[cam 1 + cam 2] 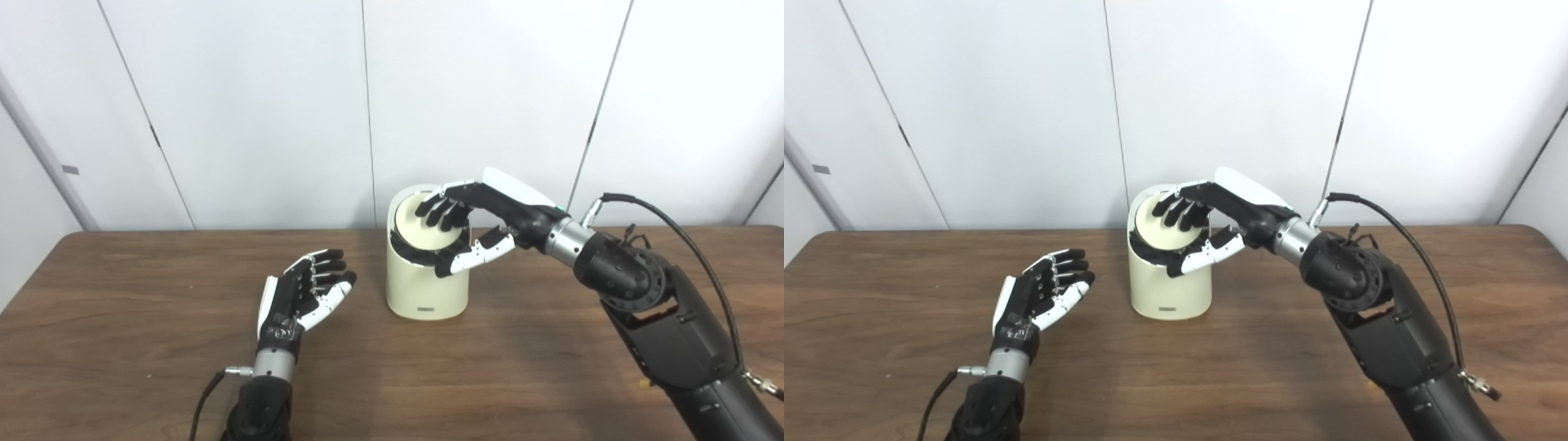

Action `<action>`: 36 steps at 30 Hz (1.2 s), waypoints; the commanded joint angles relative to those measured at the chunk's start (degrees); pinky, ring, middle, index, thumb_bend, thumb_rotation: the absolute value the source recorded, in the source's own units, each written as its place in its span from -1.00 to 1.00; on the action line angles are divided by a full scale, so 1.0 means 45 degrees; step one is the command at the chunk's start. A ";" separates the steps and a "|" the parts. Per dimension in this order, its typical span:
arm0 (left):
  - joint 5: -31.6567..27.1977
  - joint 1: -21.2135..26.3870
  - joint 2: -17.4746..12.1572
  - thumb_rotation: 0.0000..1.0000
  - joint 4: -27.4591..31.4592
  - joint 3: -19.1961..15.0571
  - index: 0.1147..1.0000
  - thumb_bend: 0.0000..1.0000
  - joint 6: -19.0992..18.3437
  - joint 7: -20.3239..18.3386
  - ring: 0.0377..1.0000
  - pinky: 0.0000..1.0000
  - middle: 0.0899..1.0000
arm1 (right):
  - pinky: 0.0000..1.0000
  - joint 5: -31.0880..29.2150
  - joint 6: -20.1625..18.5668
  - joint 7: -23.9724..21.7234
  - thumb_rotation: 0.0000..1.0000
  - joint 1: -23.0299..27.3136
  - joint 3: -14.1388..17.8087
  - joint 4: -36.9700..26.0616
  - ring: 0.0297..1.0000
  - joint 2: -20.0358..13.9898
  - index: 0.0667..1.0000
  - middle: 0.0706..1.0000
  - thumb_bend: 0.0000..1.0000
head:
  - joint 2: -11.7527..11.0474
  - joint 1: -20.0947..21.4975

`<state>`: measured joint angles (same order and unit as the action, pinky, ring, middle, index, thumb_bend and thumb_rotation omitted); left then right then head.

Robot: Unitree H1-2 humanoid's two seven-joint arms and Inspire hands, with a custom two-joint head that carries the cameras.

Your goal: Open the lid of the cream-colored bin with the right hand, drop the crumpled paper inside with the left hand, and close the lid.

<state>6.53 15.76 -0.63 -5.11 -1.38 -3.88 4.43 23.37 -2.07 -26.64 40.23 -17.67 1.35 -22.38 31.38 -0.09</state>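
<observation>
Two hands at a brown table (pixel 122 343), one bin between them.

Left hand (pixel 303 291) hovers palm facing right above the wood, fingers spread, holding nothing, just left of the cream bin (pixel 427 288). Bin stands upright mid-table before the white wall panels (pixel 245 110). Right hand (pixel 474 223) reaches from the right over its top, fingers (pixel 438 211) resting on the round lid (pixel 422 229), thumb at the front rim; no grip is evident.

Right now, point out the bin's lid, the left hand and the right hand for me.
lid (pixel 419 229), left eye view: bare cream face of the disc, below the fingertips.
left hand (pixel 304 295), left eye view: middle of the palm.
right hand (pixel 1228 211), right eye view: middle of the hand, over the bin.
</observation>
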 commanded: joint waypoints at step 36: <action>-0.0037 0.0264 0.0197 -0.46 0.0774 0.0021 0.36 0.24 -0.0228 0.0115 0.30 0.15 0.35 | 0.95 0.2702 0.1946 -0.0814 -0.06 0.0163 -0.2016 0.0245 0.39 -0.0922 0.34 0.30 0.34 | 0.0280 -0.0194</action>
<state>6.44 15.72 -0.05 -3.93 -1.36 -5.62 4.47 33.15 8.95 -24.85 41.55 -24.25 1.21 -26.26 32.61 -0.88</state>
